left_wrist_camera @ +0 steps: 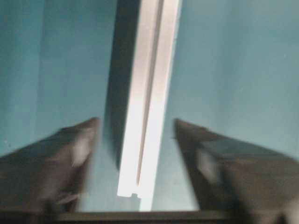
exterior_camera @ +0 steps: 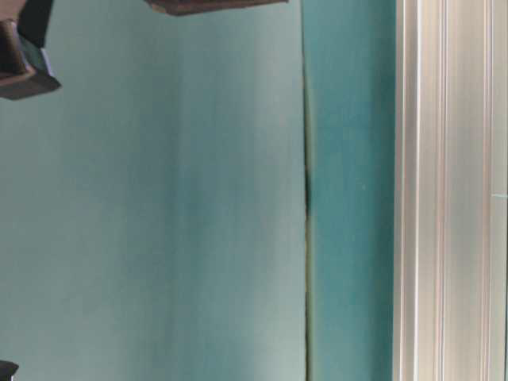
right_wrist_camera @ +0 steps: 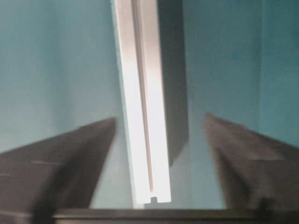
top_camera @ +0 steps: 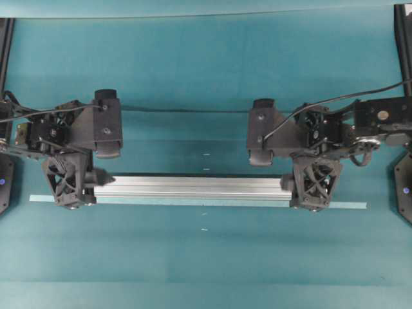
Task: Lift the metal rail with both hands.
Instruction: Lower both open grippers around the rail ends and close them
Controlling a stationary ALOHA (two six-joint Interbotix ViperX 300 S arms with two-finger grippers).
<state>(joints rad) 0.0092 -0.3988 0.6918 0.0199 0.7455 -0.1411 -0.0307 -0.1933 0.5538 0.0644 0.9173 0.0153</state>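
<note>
Overhead, my left gripper (top_camera: 72,185) sits at the left end of the metal rail (top_camera: 193,187) and my right gripper (top_camera: 313,185) at its right end. The bar lies straight across the teal table (top_camera: 193,84), just above a thin pale tape strip (top_camera: 347,206) that runs longer than it on both sides. From up here I cannot judge how my fingers stand.

At table level, the rail (exterior_camera: 448,190) fills the right edge as a grooved silver band on the teal surface; only dark scraps of my hardware show in the corners, too little to read.

From my left wrist, the rail (left_wrist_camera: 147,102) runs away between my two dark fingers (left_wrist_camera: 51,158), and teal shows on both sides of it. My jaws there stand wide, holding nothing. The picture is blurred.

From my right wrist it is the same: the rail (right_wrist_camera: 142,102), its notched end close to the camera, lies between fingers (right_wrist_camera: 60,158) spread well apart, gripping nothing.

So I judge the lift not yet secured at either end. The risk lies in closing unevenly: if one side bites first, it could skew the bar or push it along the table, leaving the other side off centre. Gripping so near the ends, a slight slide could let one end slip out, and lifting at unequal rates would tilt the smooth metal and let it slide through my fingers.
</note>
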